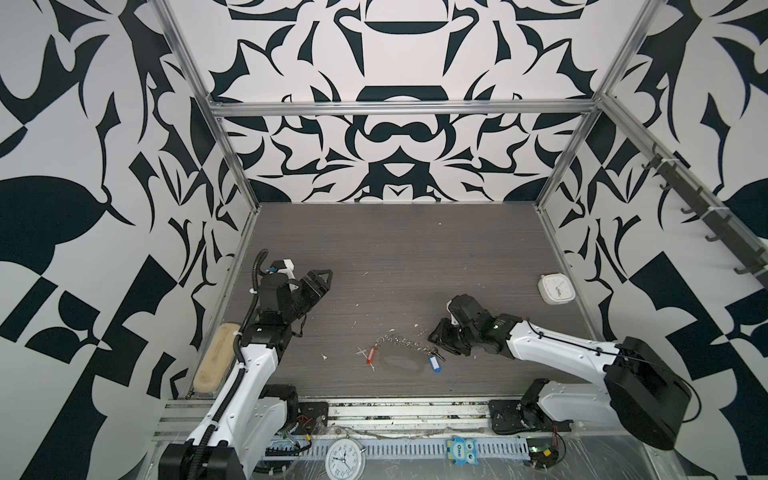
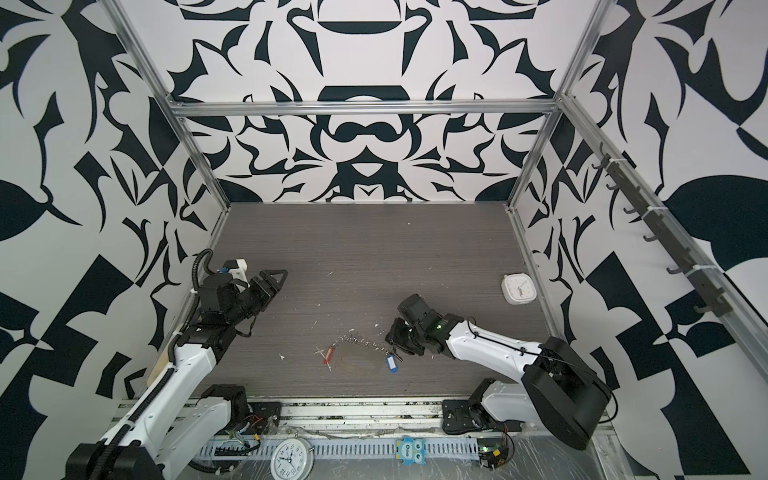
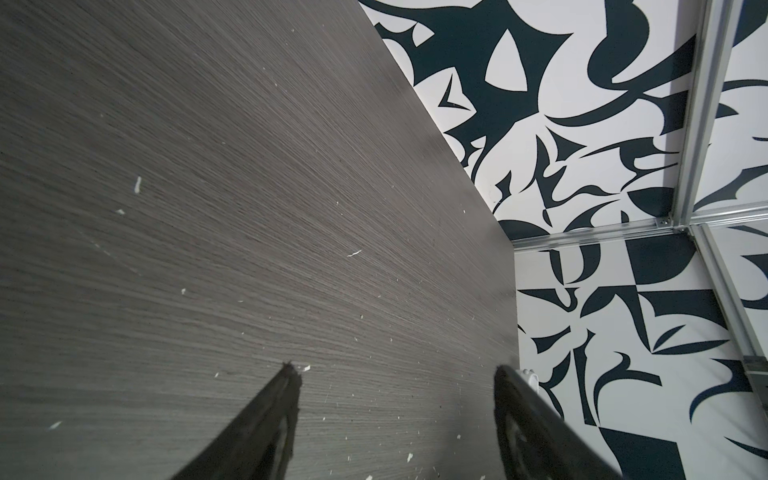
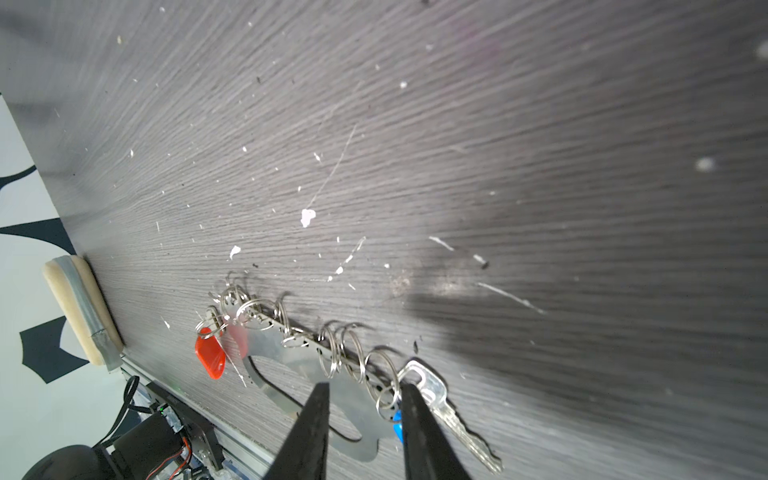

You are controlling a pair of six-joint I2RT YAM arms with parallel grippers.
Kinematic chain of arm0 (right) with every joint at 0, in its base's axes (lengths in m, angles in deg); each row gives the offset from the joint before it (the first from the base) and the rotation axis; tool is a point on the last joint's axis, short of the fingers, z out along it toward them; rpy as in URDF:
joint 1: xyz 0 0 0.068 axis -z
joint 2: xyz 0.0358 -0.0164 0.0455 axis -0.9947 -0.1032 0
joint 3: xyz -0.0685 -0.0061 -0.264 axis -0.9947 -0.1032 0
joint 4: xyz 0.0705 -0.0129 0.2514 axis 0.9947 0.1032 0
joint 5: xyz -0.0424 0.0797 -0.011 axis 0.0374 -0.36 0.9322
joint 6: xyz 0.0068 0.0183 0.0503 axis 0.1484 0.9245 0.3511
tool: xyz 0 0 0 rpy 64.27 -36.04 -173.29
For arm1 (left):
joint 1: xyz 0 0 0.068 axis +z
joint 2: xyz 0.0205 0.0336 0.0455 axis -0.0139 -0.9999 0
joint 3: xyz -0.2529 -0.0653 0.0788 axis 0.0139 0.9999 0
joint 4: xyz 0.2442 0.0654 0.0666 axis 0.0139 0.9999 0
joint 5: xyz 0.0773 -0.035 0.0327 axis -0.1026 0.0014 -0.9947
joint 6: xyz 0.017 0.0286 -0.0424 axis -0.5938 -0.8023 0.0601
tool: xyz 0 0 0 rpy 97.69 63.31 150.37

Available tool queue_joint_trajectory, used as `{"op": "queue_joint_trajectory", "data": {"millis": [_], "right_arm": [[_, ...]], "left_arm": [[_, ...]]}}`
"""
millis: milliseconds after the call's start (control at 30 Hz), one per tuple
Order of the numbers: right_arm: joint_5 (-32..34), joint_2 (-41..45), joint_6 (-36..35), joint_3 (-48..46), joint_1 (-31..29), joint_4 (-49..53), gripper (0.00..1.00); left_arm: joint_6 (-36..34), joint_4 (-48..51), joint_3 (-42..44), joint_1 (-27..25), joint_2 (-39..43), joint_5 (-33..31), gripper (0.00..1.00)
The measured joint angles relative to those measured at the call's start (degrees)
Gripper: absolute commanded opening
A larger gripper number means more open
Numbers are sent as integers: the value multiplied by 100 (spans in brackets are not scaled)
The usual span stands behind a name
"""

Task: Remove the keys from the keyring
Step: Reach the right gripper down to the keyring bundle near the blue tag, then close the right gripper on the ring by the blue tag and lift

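The keyring (image 1: 405,343) (image 2: 361,341) lies on the dark table as a row of thin silvery rings (image 4: 332,349) along a flat metal plate (image 4: 291,365). A red tag (image 1: 371,354) (image 2: 329,354) (image 4: 210,353) hangs at its left end. At the right end hang a blue tag (image 1: 436,365) (image 2: 390,365) (image 4: 397,419), half hidden by a finger, and a silver key (image 4: 440,399). My right gripper (image 1: 435,347) (image 2: 392,343) (image 4: 365,392) hovers close by the end rings with its jaws apart. My left gripper (image 1: 322,276) (image 2: 276,277) (image 3: 397,372) hovers open and empty at the far left.
A white square clock (image 1: 557,289) stands at the back right. A beige sponge block (image 1: 216,359) (image 4: 81,307) lies along the left table edge. A round alarm clock (image 1: 344,459) and a blue owl figure (image 1: 462,449) sit on the front rail. White flecks dot the table.
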Motion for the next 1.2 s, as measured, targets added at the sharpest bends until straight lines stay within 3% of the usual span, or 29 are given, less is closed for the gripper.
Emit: {"op": "queue_joint_trajectory", "data": {"millis": [833,1200], "right_arm": [[-195,-400,59,-155,-129,-302,25],[-350,-645,26,-155,-160,-544,10]], "left_arm": [[-66,11,20,0,-2,24,76],[-83,17,20,0,-2,33,76]]}}
